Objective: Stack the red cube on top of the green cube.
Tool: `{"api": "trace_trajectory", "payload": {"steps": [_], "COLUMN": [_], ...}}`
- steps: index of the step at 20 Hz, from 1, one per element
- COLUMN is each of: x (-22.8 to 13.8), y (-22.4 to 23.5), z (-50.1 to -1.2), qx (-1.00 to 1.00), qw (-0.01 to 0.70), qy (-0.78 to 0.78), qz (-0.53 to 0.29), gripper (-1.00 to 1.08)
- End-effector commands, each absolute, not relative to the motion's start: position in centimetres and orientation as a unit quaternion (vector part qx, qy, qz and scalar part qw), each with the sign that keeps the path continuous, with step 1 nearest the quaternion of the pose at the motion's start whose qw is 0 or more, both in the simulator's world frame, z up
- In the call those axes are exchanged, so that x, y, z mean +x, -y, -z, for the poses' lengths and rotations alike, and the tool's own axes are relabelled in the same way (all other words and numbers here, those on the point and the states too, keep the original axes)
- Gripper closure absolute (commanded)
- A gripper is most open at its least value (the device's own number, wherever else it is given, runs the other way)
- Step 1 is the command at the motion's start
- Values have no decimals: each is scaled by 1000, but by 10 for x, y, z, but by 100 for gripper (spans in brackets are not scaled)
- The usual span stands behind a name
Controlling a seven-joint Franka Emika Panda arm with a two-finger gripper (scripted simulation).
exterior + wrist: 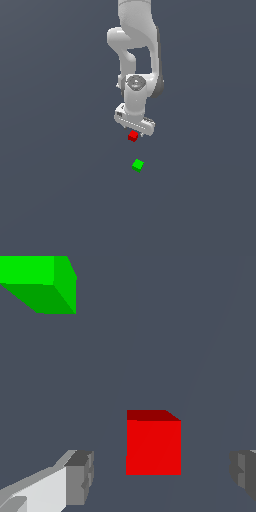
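The red cube [132,135] rests on the grey floor directly under the white hand of my gripper [134,130]. In the wrist view the red cube [153,443] stands between the two grey fingertips [80,476], with a gap on each side and nearer to one of them. My gripper [161,476] is open and holds nothing. The green cube [138,165] lies on the floor a short way from the red one, nearer the camera in the exterior view. In the wrist view the green cube [45,281] is cut off at the picture's corner.
The white arm [135,45] rises behind the hand in the exterior view. Plain dark grey floor [60,190] lies all around the two cubes.
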State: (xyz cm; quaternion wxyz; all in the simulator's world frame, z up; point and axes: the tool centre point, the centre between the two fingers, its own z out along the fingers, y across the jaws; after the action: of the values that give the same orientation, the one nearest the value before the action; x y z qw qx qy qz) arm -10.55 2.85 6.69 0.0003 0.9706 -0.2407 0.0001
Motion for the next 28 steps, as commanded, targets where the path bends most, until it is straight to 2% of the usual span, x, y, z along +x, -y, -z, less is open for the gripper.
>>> {"api": "trace_trajectory", "payload": {"steps": [1,14,15,28], "x": [-106,-106,-106,-106], "y": [-29,-30,-30,-30], "z": [-60,-20,-20,-22], "qx": [970,970,970,970], "qw": [0,0,0,0], "qy": [241,243,243,243], "qz": [0,0,0,0], "gripper": [-92,-92,108,108]}}
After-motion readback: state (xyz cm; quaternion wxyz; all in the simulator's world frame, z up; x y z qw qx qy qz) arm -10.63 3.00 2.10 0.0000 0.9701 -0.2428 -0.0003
